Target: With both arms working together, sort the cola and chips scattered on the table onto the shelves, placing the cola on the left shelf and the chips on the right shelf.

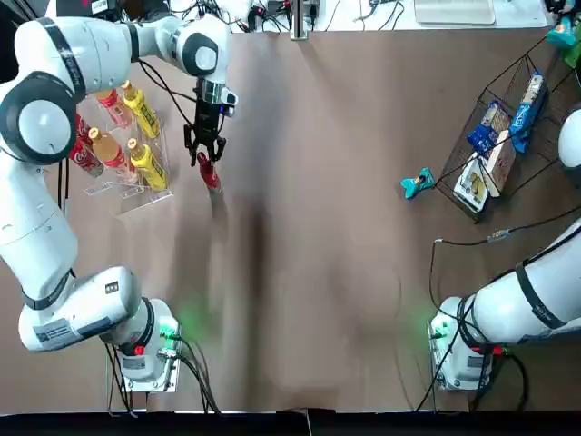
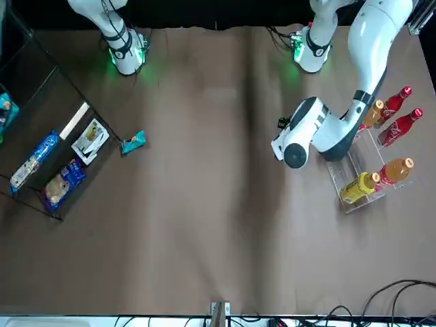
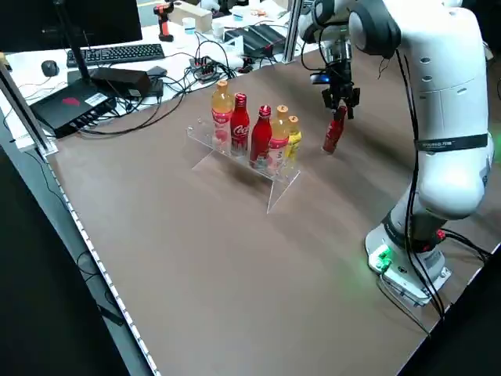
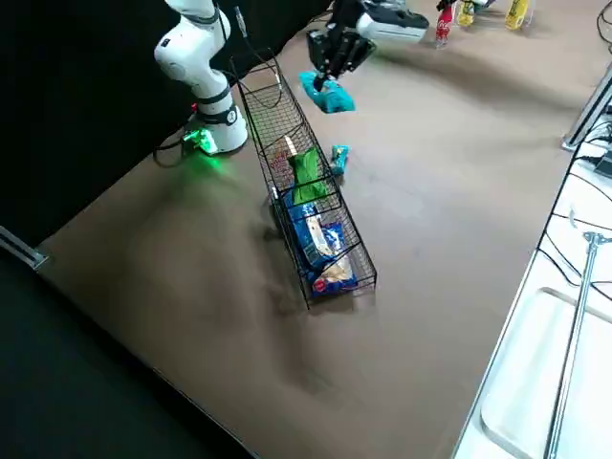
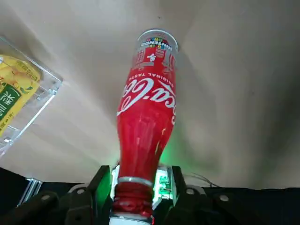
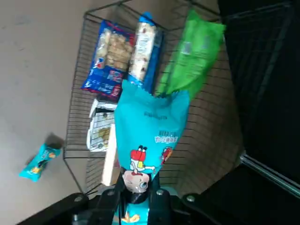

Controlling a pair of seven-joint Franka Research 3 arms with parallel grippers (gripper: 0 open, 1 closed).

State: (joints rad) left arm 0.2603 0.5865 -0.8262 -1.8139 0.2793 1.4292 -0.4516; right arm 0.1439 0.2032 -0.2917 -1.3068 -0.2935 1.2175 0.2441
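Three cola bottles: two stand in the clear left shelf (image 3: 235,153) among four orange and yellow drink bottles (image 3: 222,110), and the left tool (image 1: 205,151) grips the third cola (image 5: 145,117), labelled Coca-Cola, by its cap just beside the rack above the bench (image 1: 318,272). Three chip packets: a green packet (image 6: 194,51) in the black right shelf (image 4: 359,251), a teal packet (image 1: 418,183) on the bench nearby, and another teal packet (image 6: 150,129) clamped in the right tool (image 6: 140,197) over the basket.

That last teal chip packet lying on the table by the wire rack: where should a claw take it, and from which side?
Probably from straight above, pinching across the teal packet's narrow middle. It lies flat and apart from the black wire rack, so the top is open; its crimped ends look too thin to hold.
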